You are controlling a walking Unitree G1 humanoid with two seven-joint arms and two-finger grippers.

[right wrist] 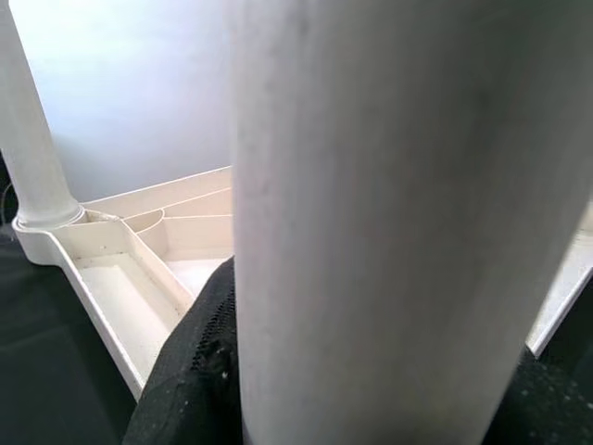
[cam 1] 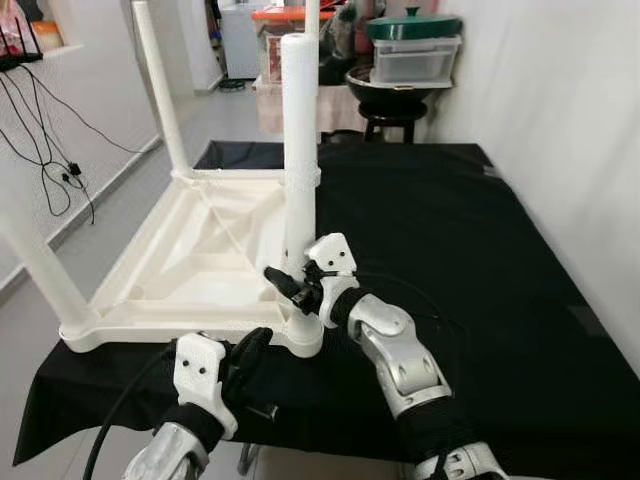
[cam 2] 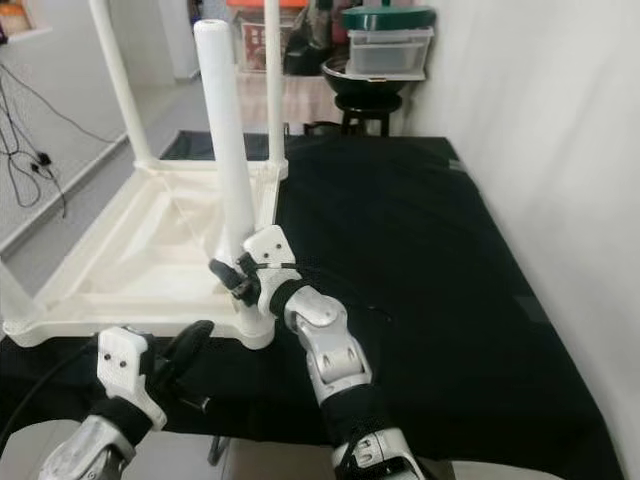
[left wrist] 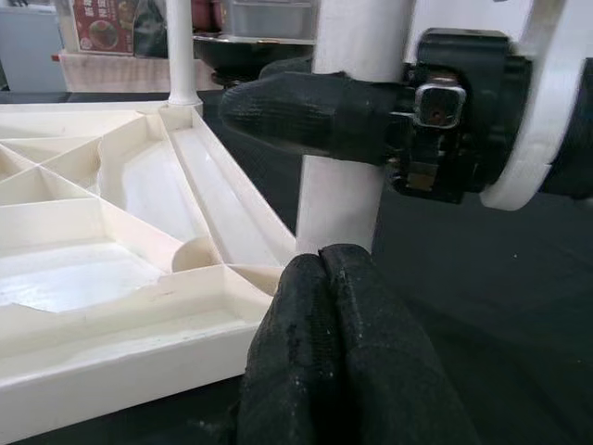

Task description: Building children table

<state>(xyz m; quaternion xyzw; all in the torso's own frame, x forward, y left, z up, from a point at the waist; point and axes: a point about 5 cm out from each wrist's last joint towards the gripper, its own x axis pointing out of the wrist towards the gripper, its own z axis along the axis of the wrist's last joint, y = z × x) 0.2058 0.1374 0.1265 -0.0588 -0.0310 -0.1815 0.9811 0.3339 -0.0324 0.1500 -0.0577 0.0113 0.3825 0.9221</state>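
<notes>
A white children's table (cam 1: 200,265) lies upside down on a black cloth (cam 1: 480,260), its legs pointing up. My right gripper (cam 1: 296,286) is shut on the near right leg (cam 1: 298,140), low down just above its corner socket. In the right wrist view that leg (right wrist: 398,222) stands close between the fingers (right wrist: 190,380). My left gripper (cam 1: 252,352) sits at the front edge, just before the same corner, shut with nothing in it. The left wrist view has its fingertips (left wrist: 306,371) pressed together below the leg (left wrist: 345,199).
Other legs stand at the near left (cam 1: 40,265) and far left (cam 1: 160,90). A stool (cam 1: 395,120) with a black pan and stacked containers is behind the cloth. Cables (cam 1: 50,160) hang at the left wall. A white wall runs along the right.
</notes>
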